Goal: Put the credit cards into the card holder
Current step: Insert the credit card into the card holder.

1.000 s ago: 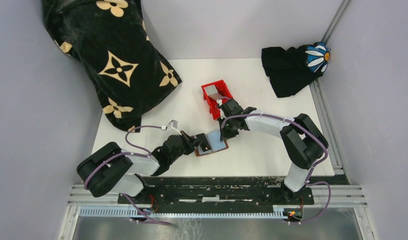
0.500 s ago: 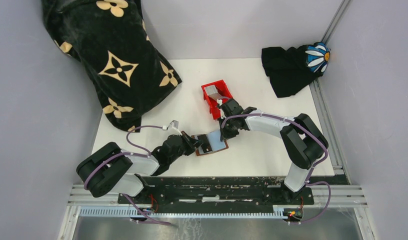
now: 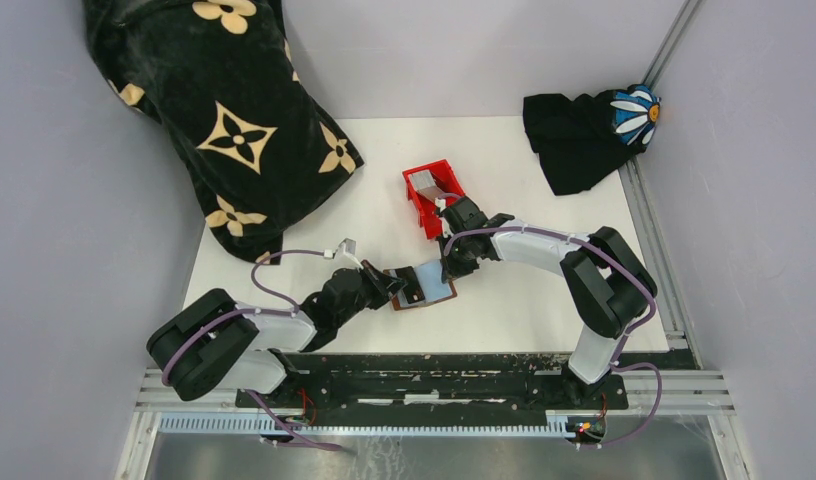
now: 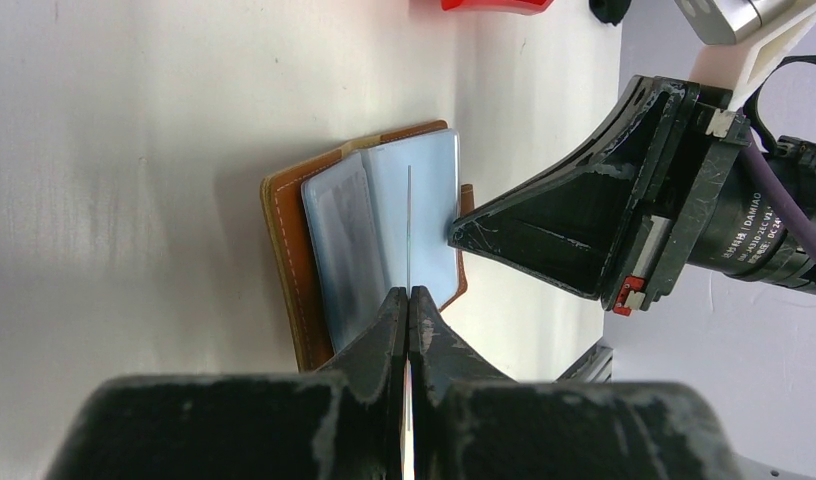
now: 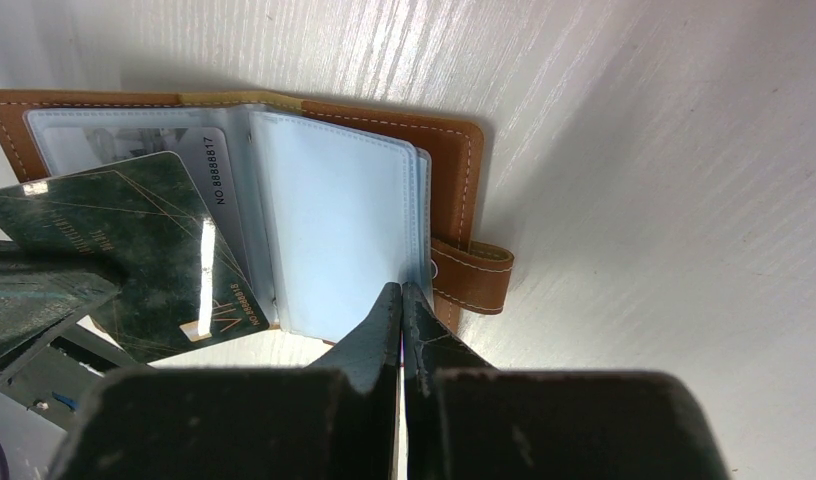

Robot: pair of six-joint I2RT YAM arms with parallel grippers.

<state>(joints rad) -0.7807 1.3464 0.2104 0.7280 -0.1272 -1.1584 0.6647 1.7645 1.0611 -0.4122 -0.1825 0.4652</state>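
Centre of the top view, just below the red bin (image 3: 432, 195): card holder (image 3: 424, 290) lies open flat on the white table (image 3: 544, 300), clear sleeves up. Dark green credit card (image 5: 144, 250) is pinched between the left gripper (image 4: 409, 300) fingers, its corner over the holder's left sleeve page. Right gripper (image 5: 401, 295) fingers are pressed together, tips at the pale blue sleeve edge beside the snap tab (image 5: 474, 275). Grey card (image 3: 434, 184) sits in the bin. Floral black cloth (image 3: 234, 130) upper left, daisy cloth (image 3: 584, 135) upper right.

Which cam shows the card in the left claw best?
Right wrist: the card lies face-on, dark green, VIP print readable, over the open card holder. Left wrist sees only its thin edge. Top external shows a small dark patch.
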